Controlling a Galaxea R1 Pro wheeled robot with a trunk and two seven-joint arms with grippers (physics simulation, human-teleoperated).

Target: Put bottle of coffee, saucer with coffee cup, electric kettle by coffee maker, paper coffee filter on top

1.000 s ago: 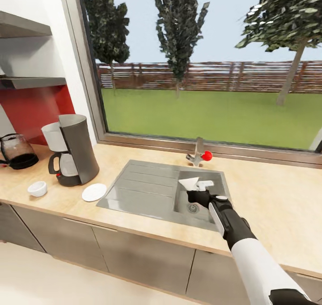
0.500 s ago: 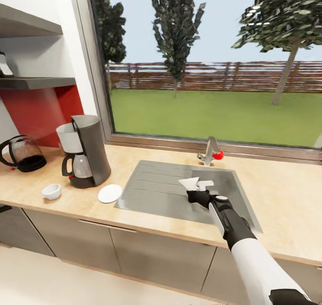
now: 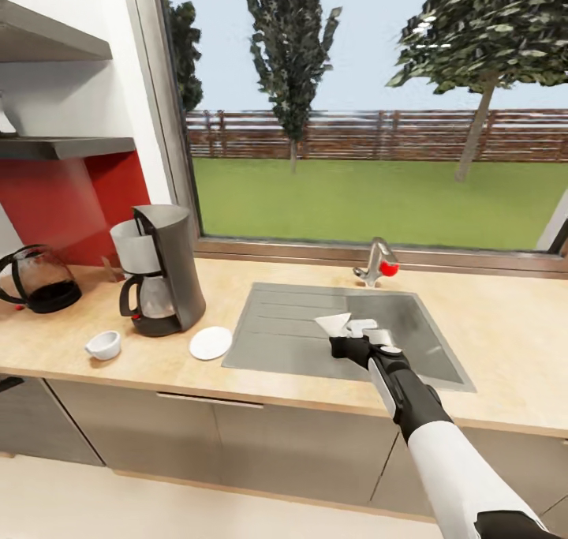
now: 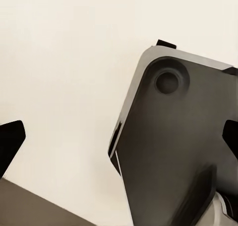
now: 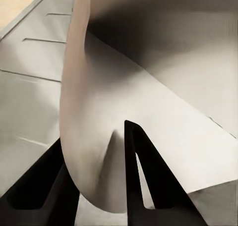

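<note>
My right gripper (image 3: 347, 335) hangs over the sink, shut on a white paper coffee filter (image 3: 334, 323); in the right wrist view the filter (image 5: 124, 117) is pinched between the dark fingers (image 5: 136, 171). The grey coffee maker (image 3: 162, 271) stands on the countertop at the left. A white saucer (image 3: 211, 342) lies just right of it and a small white coffee cup (image 3: 103, 345) sits in front to its left. A glass electric kettle (image 3: 37, 278) stands further left by the red wall. My left gripper (image 4: 119, 137) is open, its dark fingertips (image 4: 10, 139) wide apart above the pale floor.
A steel sink (image 3: 347, 334) with a red-knobbed tap (image 3: 379, 264) is set into the wooden countertop (image 3: 505, 326) under a big window. Grey shelves (image 3: 55, 144) hang on the wall at the left. Grey cabinet fronts (image 3: 237, 436) run below the counter.
The whole view has shifted, so the camera moved: coffee maker, saucer and cup now appear further right. The right gripper holds the filter in the same place in the picture.
</note>
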